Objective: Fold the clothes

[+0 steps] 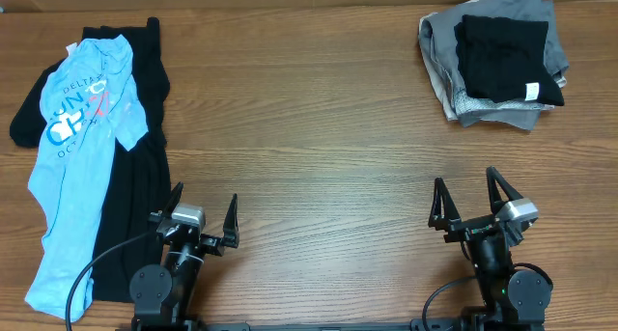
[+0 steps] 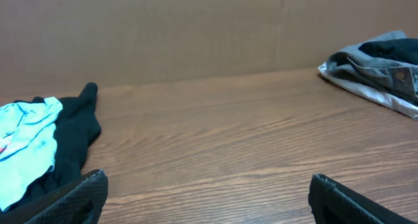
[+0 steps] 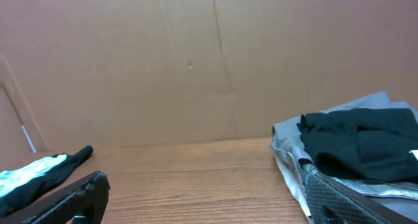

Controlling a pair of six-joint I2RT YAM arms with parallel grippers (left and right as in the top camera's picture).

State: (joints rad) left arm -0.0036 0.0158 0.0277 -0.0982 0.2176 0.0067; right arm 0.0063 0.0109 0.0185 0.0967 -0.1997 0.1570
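A light blue T-shirt [image 1: 70, 172] with blue, white and coral lettering lies crumpled lengthwise at the table's left side. It rests on a larger plain black garment [image 1: 135, 167] spread under it. The left wrist view shows the T-shirt [image 2: 23, 142] and the black garment [image 2: 75, 132] at far left. My left gripper [image 1: 205, 204] stands open near the front edge, just right of the black garment, with nothing in it [image 2: 208, 178]. My right gripper [image 1: 467, 188] is open and empty at the front right [image 3: 206, 179].
A folded pile of grey and black clothes [image 1: 497, 61] sits at the back right corner, also seen as the pile [image 2: 385, 67] and the pile [image 3: 359, 145] in the wrist views. A brown cardboard wall [image 3: 196, 67] backs the wooden table [image 1: 319, 128].
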